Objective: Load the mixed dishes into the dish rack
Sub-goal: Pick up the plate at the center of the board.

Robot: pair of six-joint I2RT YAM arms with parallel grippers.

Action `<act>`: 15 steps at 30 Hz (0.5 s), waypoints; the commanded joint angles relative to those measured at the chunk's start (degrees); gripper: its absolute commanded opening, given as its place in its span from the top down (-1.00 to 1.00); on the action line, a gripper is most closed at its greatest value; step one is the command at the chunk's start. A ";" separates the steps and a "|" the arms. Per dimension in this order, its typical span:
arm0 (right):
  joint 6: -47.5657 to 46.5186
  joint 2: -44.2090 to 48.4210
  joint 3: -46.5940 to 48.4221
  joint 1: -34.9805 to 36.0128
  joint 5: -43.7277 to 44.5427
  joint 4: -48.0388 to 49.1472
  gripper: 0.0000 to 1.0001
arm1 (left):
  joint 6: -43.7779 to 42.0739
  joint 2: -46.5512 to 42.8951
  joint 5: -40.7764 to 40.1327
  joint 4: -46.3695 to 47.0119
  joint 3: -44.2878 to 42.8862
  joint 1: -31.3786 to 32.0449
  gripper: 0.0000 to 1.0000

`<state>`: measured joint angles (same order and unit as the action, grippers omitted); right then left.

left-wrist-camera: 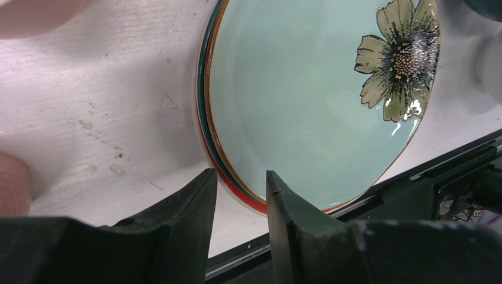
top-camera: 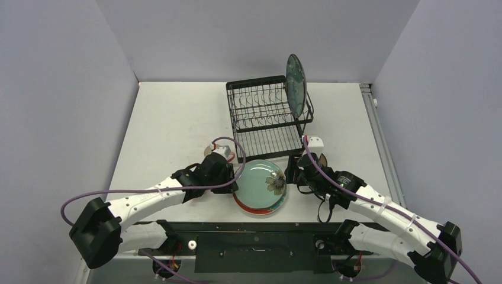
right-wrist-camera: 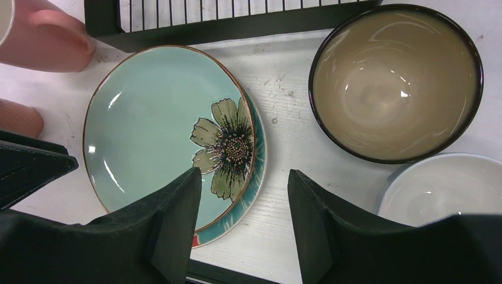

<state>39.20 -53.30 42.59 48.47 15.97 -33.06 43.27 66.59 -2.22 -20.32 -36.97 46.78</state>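
**Grippers flank flowered plate (top-camera: 260, 179)**

The left gripper (left-wrist-camera: 241, 180) sits with jaws narrowly apart astride the plate's left rim, in front of the rack (top-camera: 263, 139); whether it grips cannot be told. The right gripper (right-wrist-camera: 244, 177) hangs half open, empty, over the opposite rim.

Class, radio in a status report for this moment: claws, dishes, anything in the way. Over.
Left claw open, astride flower plate rim. Right claw open, straddling opposite rim. Dark teal plate stands in dish rack. Brown bowl beside right claw.

No legible text, labels, brands or numbers in any view. light green plate (right-wrist-camera: 160, 124): flower motif only, no lettering.
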 commanded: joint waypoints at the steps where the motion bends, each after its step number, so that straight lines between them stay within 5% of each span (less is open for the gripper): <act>1: 0.96 -0.19 -0.68 0.24 -0.14 2.83 -0.02 | -0.31 0.94 -1.71 3.43 -0.78 0.08 0.37; 15: 1.00 -0.96 -1.70 0.30 -0.96 3.84 0.00 | -0.54 3.92 -1.49 5.42 -0.52 0.07 0.61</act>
<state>39.75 -54.08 41.34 48.47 15.22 -31.68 43.07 69.91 -3.07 -18.44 -36.97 46.78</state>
